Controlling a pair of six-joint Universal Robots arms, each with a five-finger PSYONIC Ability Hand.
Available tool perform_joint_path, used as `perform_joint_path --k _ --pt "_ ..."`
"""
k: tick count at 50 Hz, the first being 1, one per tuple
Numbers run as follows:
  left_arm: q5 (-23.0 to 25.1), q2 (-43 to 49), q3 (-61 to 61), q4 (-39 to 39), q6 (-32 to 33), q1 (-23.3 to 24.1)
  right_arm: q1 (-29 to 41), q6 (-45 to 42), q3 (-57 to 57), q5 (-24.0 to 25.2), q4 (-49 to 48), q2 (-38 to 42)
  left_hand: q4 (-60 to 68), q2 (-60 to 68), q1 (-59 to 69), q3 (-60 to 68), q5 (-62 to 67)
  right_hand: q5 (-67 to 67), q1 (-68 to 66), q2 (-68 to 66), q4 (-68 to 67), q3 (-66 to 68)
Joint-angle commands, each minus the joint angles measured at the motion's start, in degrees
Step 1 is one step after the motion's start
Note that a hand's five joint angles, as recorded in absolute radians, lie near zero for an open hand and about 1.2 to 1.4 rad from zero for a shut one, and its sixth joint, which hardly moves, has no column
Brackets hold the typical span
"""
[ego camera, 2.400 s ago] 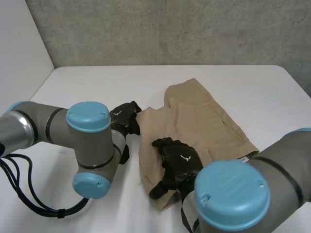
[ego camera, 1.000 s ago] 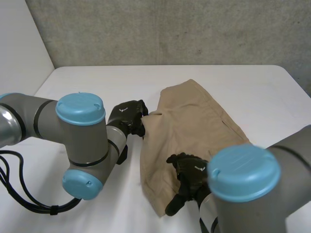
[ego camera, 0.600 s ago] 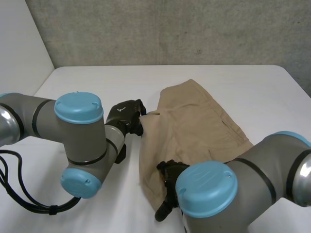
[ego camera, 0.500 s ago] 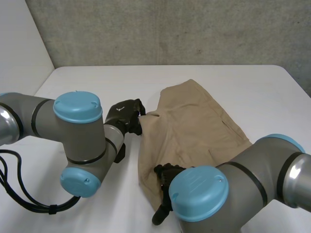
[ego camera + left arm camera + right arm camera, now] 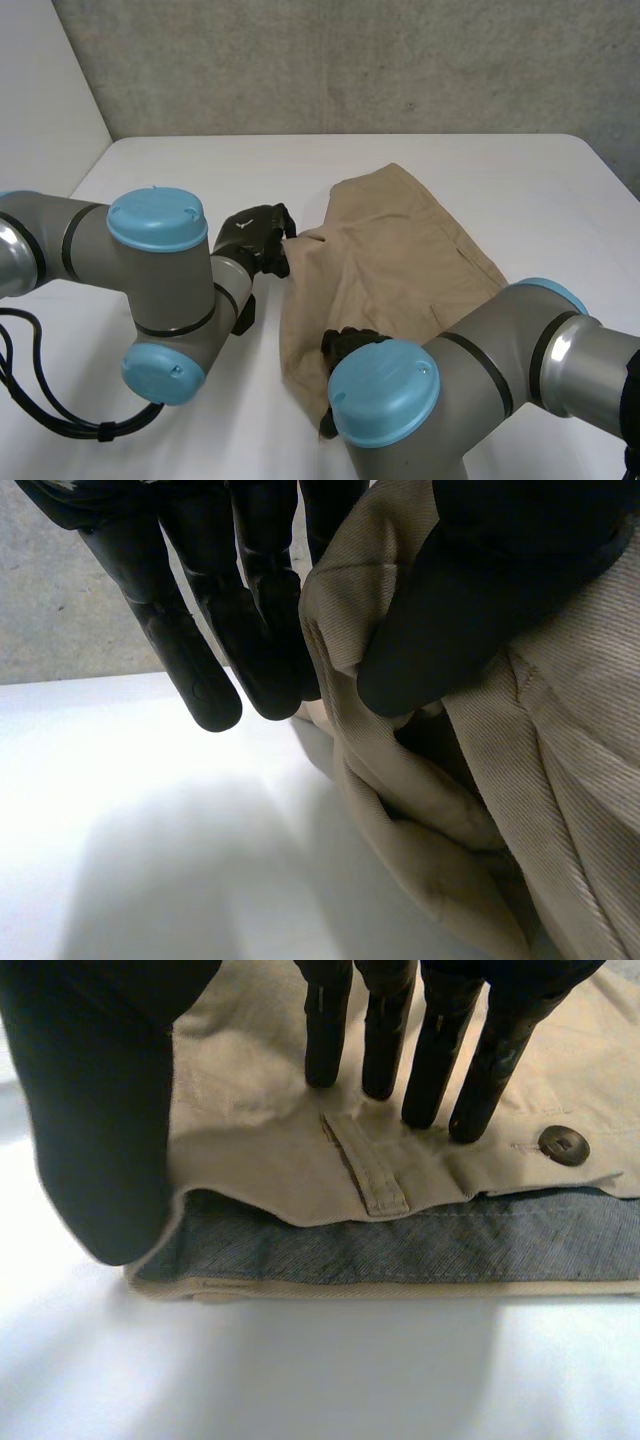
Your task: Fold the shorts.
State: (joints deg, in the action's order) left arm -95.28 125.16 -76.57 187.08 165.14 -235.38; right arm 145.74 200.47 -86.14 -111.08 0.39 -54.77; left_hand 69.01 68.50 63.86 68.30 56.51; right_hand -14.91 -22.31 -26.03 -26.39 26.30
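Dragged slightly towards the left hand (image 5: 255, 238), the shorts (image 5: 400, 250) lie spread on the table (image 5: 180, 175). That hand pinches a fold at their leg edge between thumb and fingers. The right hand (image 5: 345, 345) presses straight fingers on their waistband (image 5: 400, 1245), gripping nothing. The cloth looks light and limp, so corners and seams are probably the best holds.

Matt twill shorts (image 5: 400, 260), denim lining (image 5: 400, 1245), smooth table (image 5: 200, 170)

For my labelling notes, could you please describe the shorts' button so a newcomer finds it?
Tan shorts lie on the white table, the right hand pressing their waistband. Beside the finger farthest from its thumb sits the button: small, round, dark, unlike the tan belt loop nearby.
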Motion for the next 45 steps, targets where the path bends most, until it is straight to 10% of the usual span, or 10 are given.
perform_joint_path --k 1,14,22,45 --pt "0.0 0.0 -0.2 0.0 0.0 0.1 0.1 -0.3 -0.2 -0.5 -2.1 -0.7 11.0 11.5 16.1 11.7 13.5 -55.0 -57.6 -53.9 -53.5 53.6" --pt "0.1 -0.7 -0.7 -0.5 0.7 -0.5 -7.6 -6.5 -6.0 -4.0 -3.3 -13.8 11.0 11.5 16.1 11.7 13.5 -55.1 -57.7 -54.0 -53.6 53.7" --pt "0.6 -4.2 -0.9 -4.8 2.0 -1.0 -22.3 -27.7 -8.4 5.0 -5.1 -21.9 11.0 11.5 16.1 11.7 13.5 -55.1 -57.7 -54.0 -53.6 53.7" --pt "1.9 -25.1 -1.8 -25.7 32.6 3.0 -25.2 -52.1 0.6 8.5 -0.6 -32.3 11.0 11.5 16.1 11.7 13.5 -55.1 -57.7 -54.0 -53.6 53.7"
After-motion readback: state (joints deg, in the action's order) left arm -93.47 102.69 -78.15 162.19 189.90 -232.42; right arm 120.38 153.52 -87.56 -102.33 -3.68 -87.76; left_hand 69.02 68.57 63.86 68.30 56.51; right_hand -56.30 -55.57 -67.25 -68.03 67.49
